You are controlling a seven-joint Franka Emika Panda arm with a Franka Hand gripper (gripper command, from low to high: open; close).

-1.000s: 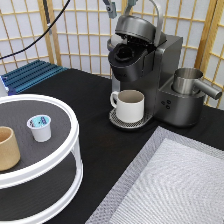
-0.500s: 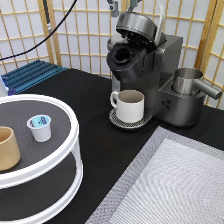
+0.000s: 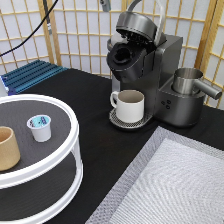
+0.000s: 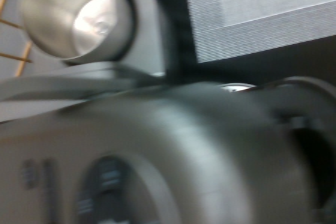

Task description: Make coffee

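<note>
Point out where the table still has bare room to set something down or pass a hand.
Bare black table runs between the tiered tray and coffee maker; the grey mat lies bare. It is crowded around the mug. The tray's upper tier holds the pod and tan cup. The gripper is barely visible at the top edge.

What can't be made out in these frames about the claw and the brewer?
- Claw: exterior view, cut off by the top edge; its grip state cannot be judged.
- Coffee machine pod chamber: the lid is up, but the dark opening hides whether anything sits inside.
- Mug: its contents are hidden by the rim angle.
- Wrist view: blurred grey machine housing fills most of it; no pod visible there.
</note>
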